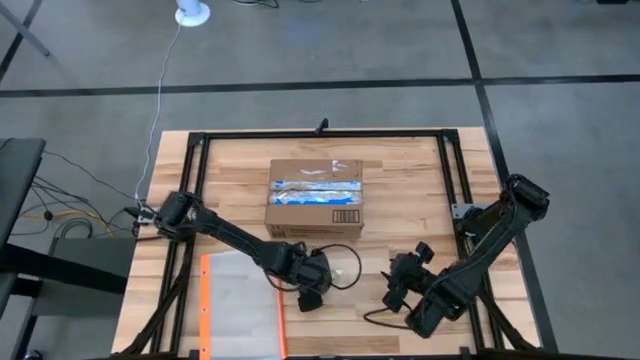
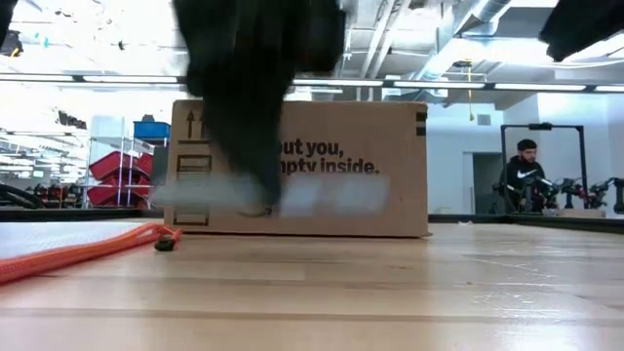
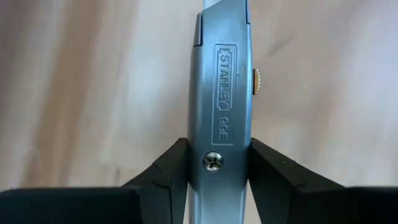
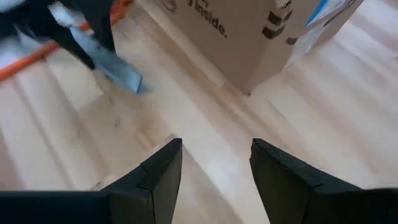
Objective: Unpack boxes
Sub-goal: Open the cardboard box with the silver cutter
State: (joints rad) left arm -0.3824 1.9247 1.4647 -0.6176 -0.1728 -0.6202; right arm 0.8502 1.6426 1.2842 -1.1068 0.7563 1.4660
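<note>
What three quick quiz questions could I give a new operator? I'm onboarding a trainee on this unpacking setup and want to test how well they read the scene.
1. True or false: the left gripper is shut on the utility knife.
2. What lies on the table's near-left part? A) orange-edged clear pouch B) scissors C) a second box
3. Fill in: the right gripper is ____ and holds nothing.

Key:
1. True; its fingers clamp the grey knife body.
2. A.
3. Open; it sits in front of the still-taped cardboard box.
</note>
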